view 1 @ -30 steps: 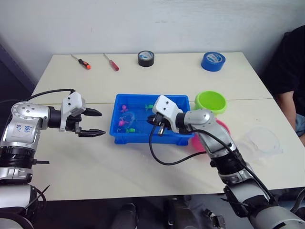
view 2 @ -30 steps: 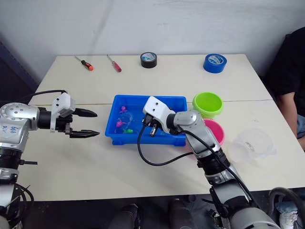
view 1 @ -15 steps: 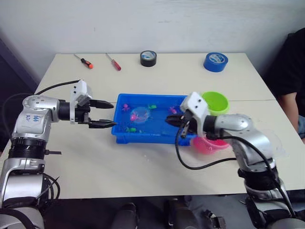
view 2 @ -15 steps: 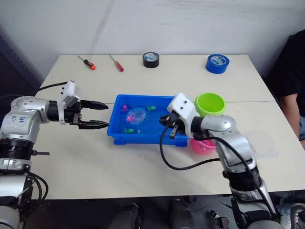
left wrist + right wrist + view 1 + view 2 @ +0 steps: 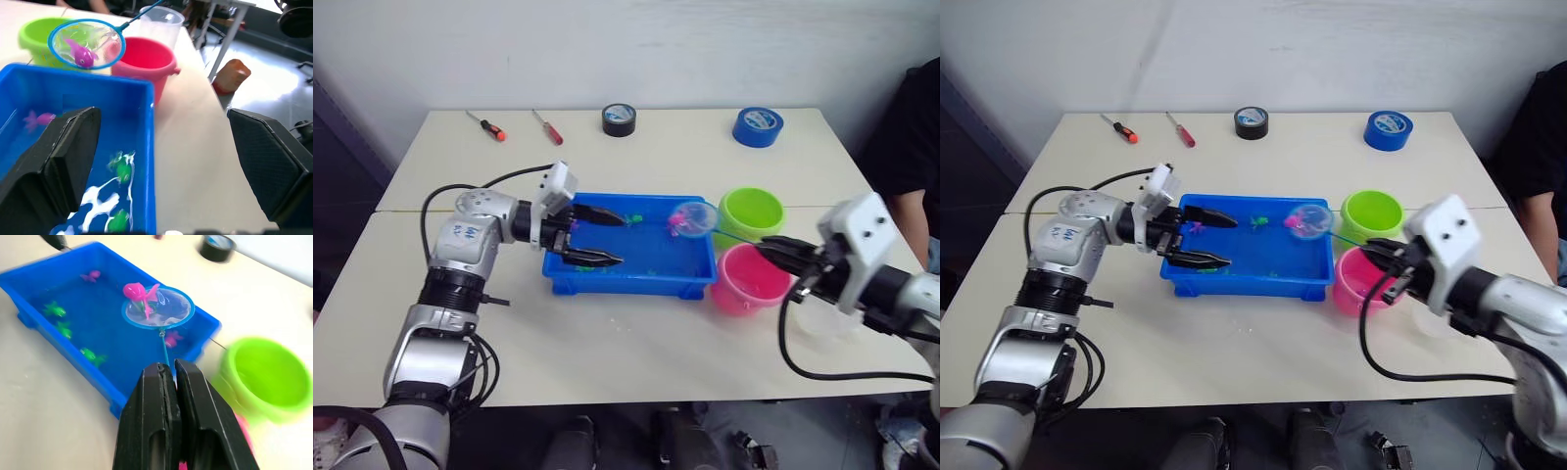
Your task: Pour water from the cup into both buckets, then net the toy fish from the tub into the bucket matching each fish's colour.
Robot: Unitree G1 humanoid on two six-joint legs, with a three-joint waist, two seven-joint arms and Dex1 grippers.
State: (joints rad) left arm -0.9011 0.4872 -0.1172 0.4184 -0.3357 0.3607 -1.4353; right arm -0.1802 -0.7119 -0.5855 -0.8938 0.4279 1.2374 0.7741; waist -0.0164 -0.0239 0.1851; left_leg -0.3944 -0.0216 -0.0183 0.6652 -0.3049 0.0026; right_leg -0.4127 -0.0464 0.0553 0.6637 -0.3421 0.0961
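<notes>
My right hand (image 5: 168, 382), clamped on the net (image 5: 158, 308), lifts one pink fish (image 5: 137, 292); several fish apparently remain in the tub (image 5: 636, 284); left hand (image 5: 602, 238) apart.

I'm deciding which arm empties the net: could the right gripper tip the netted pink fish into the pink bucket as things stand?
Probably yes: the right gripper, shut on the net, holds it beside the open-topped pink bucket, nothing between.

a pale cream table (image 5: 705, 147) stands against a plain white wall (image 5: 626, 49), evenly lit.
</notes>
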